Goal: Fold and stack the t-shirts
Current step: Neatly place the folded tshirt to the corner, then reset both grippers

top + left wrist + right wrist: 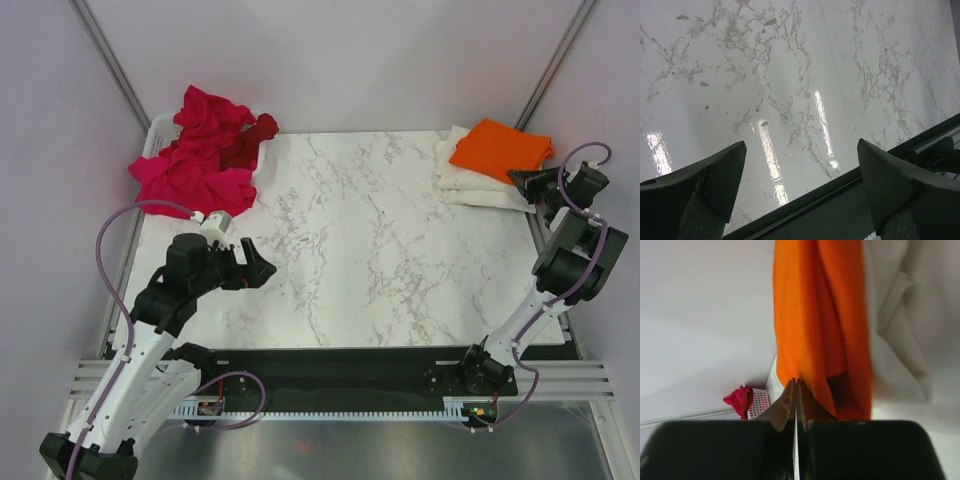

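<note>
The orange t-shirt lies folded into a neat, smooth rectangle on the cream-white t-shirt, also folded, at the far right corner of the marble bench. At the far left corner the magenta-pink t-shirts sit in a crumpled heap over a white basket, with the dark red t-shirt bunched against them. The right pincer is pressed together just beside the stack. The left pincer is spread over bare bench.
</note>
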### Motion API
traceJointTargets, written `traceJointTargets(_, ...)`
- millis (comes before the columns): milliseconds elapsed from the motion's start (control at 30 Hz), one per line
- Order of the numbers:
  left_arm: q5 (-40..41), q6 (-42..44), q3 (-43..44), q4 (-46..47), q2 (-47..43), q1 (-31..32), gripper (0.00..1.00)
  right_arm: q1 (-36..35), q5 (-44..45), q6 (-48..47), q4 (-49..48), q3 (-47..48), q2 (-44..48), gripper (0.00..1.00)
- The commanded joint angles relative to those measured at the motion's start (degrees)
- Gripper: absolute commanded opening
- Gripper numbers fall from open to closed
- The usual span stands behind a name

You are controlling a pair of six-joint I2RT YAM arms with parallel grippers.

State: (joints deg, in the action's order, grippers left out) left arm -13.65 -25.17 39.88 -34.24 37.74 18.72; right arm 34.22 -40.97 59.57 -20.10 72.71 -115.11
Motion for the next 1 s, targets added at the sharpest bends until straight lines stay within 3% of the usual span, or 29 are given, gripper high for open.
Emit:
traceJointTargets(0, -1.47, -1.11, 0.29, 0.31, 0.40, 0.00, 1.00, 4.62, 3.88, -1.04, -6.88, -4.40, 3.40, 0.00)
traceJointTargets(200, -2.26, -0.94, 0.38, 0.31, 1.90, 0.00, 1.00, 6.39, 7.92, -5.59, -0.13, -4.07, 6.74, 0.00)
traceJointTargets(267, -2.17, -0.94, 0.38, 0.31, 1.81, 0.00, 1.00, 6.30, 11.25, -7.88, 6.18, -2.05, 8.40, 0.00)
traceJointTargets(333, -2.08, -0.94, 0.29, 0.31, 1.64, 0.00, 1.00, 6.30, 16.42, -13.04, 17.69, 0.59, 12.42, 0.00)
traceJointTargets(400, -1.82, -1.02, 0.29, 0.31, 1.46, 0.00, 1.00, 6.30, 27.57, -15.62, 27.93, 1.64, 16.65, 0.00)
traceJointTargets(467, -1.73, -1.02, 0.29, 0.31, 1.55, 0.00, 1.00, 6.21, 36.96, -17.73, 31.07, 0.95, 24.38, 0.00)
traceJointTargets(533, -1.82, -1.11, 0.29, 0.40, 1.81, 0.00, 1.00, 5.69, 39.91, -17.91, 33.19, -0.62, 32.18, 0.03)
traceJointTargets(633, -2.43, -1.02, 0.29, 0.92, 2.25, 0.00, 1.00, 1.40, 42.20, -20.71, 34.68, -1.08, 40.28, 0.35)
traceJointTargets(667, -2.70, -1.02, 0.20, 1.02, 2.43, 0.00, 1.00, -0.54, 42.98, -23.33, 35.30, -0.99, 41.88, 0.58)
traceJointTargets(767, -2.53, 1.34, 0.55, 2.42, 1.64, -0.09, 1.00, -11.51, 45.37, -26.51, 35.40, -2.91, 47.60, 0.89)
traceJointTargets(833, -1.91, 1.35, -0.06, 3.12, -0.45, -0.09, 1.00, -20.74, 43.10, -27.14, 33.47, -6.43, 50.23, 0.97)
traceJointTargets(933, -4.11, 3.19, -0.86, 5.85, -3.01, -0.09, 1.00, -32.69, 41.76, -28.45, 31.09, -11.17, 51.65, 0.98)
traceJointTargets(967, -0.01, 1.37, -0.68, 5.85, -3.98, -0.09, 1.00, -36.29, 42.72, -29.41, 31.00, -11.97, 51.83, 0.98)
